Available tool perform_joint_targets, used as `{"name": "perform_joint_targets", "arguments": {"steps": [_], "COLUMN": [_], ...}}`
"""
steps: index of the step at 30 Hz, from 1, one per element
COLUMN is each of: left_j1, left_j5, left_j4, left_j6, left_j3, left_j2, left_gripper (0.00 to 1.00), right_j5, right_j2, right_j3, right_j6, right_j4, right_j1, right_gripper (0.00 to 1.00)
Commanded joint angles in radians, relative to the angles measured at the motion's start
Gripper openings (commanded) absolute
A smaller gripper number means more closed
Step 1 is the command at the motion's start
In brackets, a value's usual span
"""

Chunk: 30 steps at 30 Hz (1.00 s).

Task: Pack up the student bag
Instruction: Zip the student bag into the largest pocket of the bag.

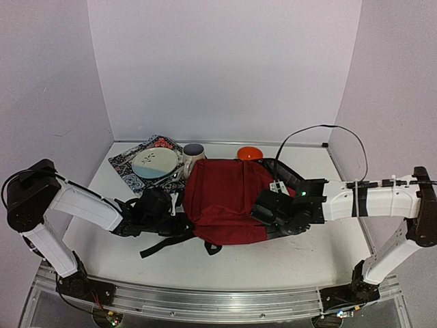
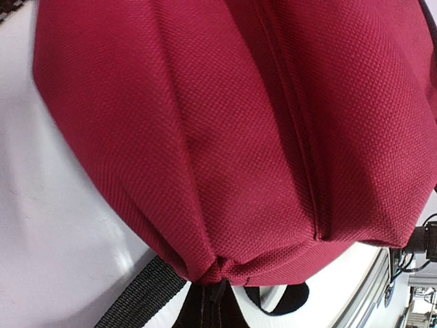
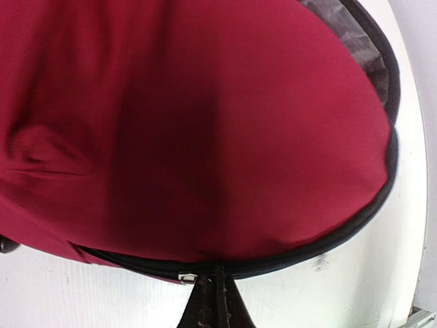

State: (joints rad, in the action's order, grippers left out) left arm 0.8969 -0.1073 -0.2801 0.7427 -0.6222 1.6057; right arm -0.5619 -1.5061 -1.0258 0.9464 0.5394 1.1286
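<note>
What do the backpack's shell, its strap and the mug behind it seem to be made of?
The backpack: dark red woven synthetic fabric, probably polyester or nylon; matte, with a coarse weave. Its strap: black ribbed webbing, likely nylon. The mug: looks like glazed ceramic, pale and smooth, though too small to be sure.

- One student bag (image 1: 222, 198), dark red, on the one counter (image 1: 273, 263).
- Two hands, both mine: my left hand (image 1: 179, 205) at the bag's left edge and my right hand (image 1: 255, 212) at its right side.
- One plate (image 1: 156, 164), behind the bag to the left.
- One patterned mat (image 1: 130, 160), under that plate.
- One mug (image 1: 193, 156), just behind the bag's far left corner.
- One orange bowl (image 1: 249, 153), just behind the bag's far edge.
- One black cable (image 1: 307, 130), looping behind the bag to the right.
</note>
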Motion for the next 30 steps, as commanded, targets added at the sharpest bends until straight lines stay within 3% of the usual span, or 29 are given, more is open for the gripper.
{"name": "perform_joint_targets", "arguments": {"steps": [1, 7, 13, 24, 30], "left_j1": [-0.090, -0.127, -0.130, -0.129, -0.128], "left_j5": [0.052, 0.112, 0.192, 0.148, 0.119], "left_j4": [0.018, 0.123, 0.192, 0.217, 0.218], "left_j6": [-0.039, -0.081, -0.155, -0.272, -0.299], "left_j3": [0.030, -0.002, -0.073, -0.275, -0.412], "left_j2": [-0.049, -0.042, -0.027, 0.095, 0.153], "left_gripper": [0.00, 0.00, 0.00, 0.00, 0.02], "right_j5": [-0.014, 0.040, 0.223, 0.298, 0.192], "right_j2": [0.115, 0.214, 0.242, 0.076, -0.026], "right_j3": [0.066, 0.091, 0.108, -0.099, -0.172], "right_j6": [-0.016, -0.079, -0.211, -0.279, -0.232], "right_j4": [0.083, 0.065, -0.063, -0.122, -0.142], "right_j1": [-0.043, -0.047, -0.011, 0.213, 0.224], "right_gripper": [0.00, 0.00, 0.00, 0.00, 0.00]}}
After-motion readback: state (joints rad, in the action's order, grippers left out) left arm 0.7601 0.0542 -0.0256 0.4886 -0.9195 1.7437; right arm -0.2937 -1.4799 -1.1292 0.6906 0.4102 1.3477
